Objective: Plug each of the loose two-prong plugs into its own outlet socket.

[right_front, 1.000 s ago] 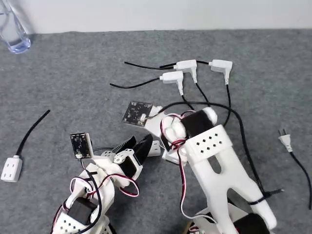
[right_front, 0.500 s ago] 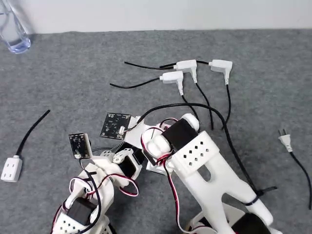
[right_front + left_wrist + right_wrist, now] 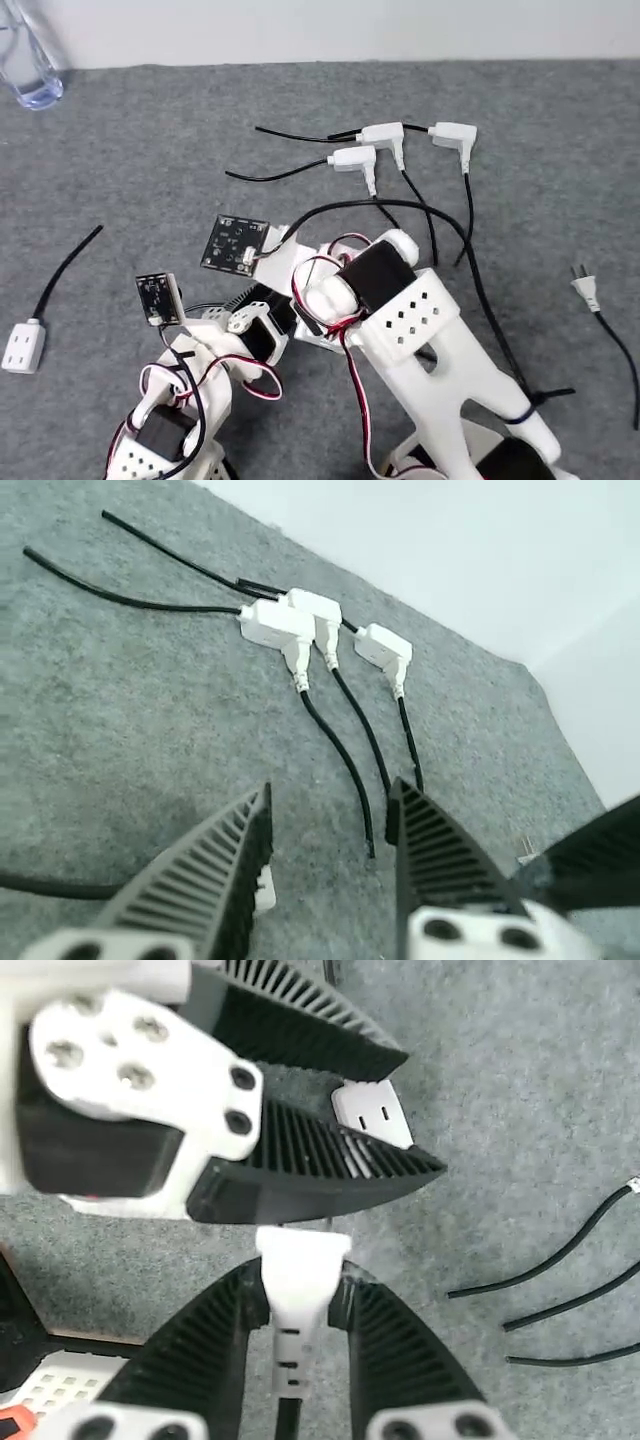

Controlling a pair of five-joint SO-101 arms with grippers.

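Done: three white plastic plug-and-socket pairs [image 3: 382, 140] on black cords look joined.
Right gripper [image 3: 300, 1295]: it squeezes a flat white plastic plug [image 3: 298, 1252], on your arms' side of the pairs.
Left gripper [image 3: 330, 790]: jaws wide and empty, near a small white plastic socket [image 3: 370, 1112], there too.
Left to do: you push that plug in. Then the little black-corded plug [image 3: 585, 287], far right of the pairs, needs the boxy white socket block [image 3: 22, 347], far left.

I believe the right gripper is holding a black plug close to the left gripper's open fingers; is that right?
Not quite: the plug is white, not black, as the right wrist view shows. The right gripper does hold it close to the open fingers of the left gripper.
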